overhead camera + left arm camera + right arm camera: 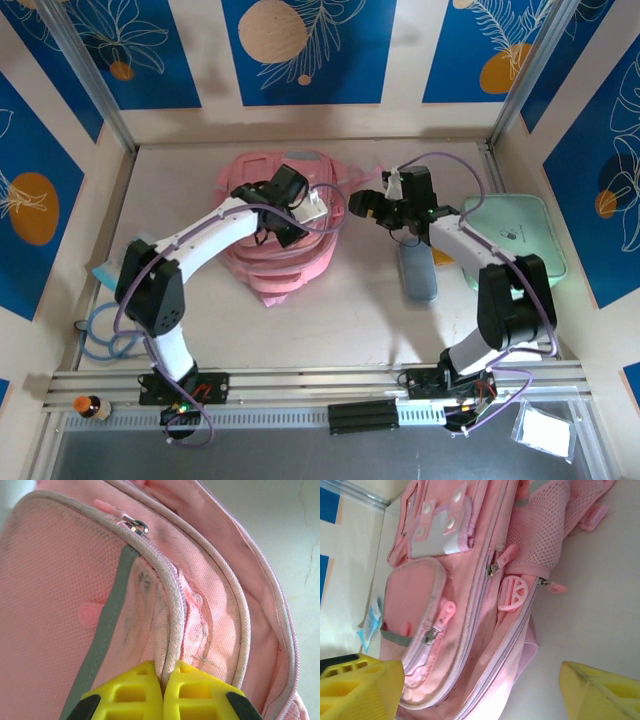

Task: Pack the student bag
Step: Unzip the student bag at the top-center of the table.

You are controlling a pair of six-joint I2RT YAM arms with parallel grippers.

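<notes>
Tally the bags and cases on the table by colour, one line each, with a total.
Pink: 1, the student bag
Mint green: 1, a flat case
Grey-blue: 1, a slim pouch
Total: 3

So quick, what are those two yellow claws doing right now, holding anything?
Left gripper: shut, pinching the pale piped seam of the large soft pink fabric backpack.
Right gripper: open, holding nothing.

No lettering is legible; a small mark on the mint-green case (pixel 530 258) is unreadable.
</notes>
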